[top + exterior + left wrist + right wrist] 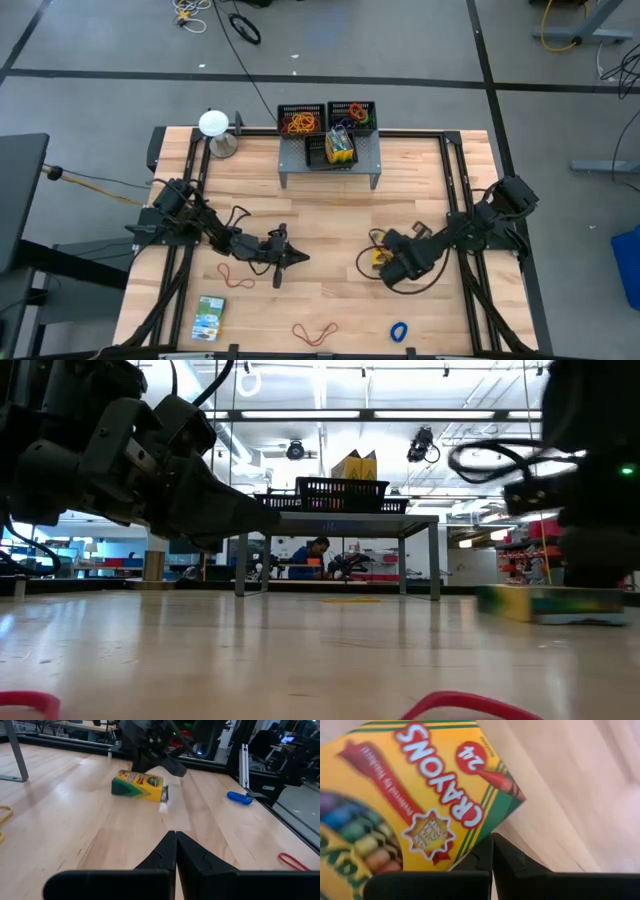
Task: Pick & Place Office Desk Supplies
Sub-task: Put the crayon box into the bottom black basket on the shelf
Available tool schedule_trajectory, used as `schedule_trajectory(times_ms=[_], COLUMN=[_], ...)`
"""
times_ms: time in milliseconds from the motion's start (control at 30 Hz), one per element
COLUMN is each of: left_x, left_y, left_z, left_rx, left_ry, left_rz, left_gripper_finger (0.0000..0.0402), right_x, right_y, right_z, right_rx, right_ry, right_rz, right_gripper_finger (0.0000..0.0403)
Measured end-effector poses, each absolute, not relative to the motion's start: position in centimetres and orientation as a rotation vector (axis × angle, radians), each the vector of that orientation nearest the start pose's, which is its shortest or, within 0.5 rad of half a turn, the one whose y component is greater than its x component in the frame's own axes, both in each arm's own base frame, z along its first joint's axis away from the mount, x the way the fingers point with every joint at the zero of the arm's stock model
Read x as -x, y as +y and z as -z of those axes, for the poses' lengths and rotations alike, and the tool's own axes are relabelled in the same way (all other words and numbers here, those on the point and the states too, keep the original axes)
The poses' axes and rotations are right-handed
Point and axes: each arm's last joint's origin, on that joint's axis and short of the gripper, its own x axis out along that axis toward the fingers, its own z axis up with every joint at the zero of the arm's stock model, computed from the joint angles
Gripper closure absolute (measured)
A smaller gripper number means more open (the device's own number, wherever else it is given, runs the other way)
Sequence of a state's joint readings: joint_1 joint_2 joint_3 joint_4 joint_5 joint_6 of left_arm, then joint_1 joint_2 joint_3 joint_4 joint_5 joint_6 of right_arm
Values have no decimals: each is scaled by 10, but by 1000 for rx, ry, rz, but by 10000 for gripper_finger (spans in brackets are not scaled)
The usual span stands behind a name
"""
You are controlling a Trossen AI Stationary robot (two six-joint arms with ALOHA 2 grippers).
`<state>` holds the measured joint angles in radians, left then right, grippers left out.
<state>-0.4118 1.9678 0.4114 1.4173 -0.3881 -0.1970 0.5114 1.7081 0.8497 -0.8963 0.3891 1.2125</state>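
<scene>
yellow crayon box against closed right gripper

We read "CRAYONS" in white caps w/ red outline and "24" in a red oval on the yellow-green crayon box, lying just ahead of the right arm's shut fingers. Smaller white script on a red band there, too blurred to read. No other legible text except part of "Crayola" in green.

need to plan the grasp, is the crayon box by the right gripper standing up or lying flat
Lying flat. The crayon box rests on its broad face on the table, printed front up, as the right wrist view shows.
</scene>
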Motion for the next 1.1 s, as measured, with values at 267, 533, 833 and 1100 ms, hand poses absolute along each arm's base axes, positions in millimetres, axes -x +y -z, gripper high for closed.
schedule_trajectory(times_ms=[267, 533, 833, 1100], left_x=[-260, -260, -265, -267], left_y=[-102, -100, -84, -79], left_z=[-89, -89, -84, -84], left_rx=[137, 166, 197, 139], left_ry=[137, 140, 178, 182], left_rz=[10, 1, -62, -76], left_gripper_finger=[394, 394, 394, 394], right_x=[-267, -302, -319, -302], right_y=[96, 77, 85, 128], right_z=[-124, -124, -119, -153], right_rx=[-276, -261, -174, -28], right_ry=[1064, 902, 887, 908], right_rz=[535, 358, 177, 67], right_gripper_finger=[399, 398, 398, 342])
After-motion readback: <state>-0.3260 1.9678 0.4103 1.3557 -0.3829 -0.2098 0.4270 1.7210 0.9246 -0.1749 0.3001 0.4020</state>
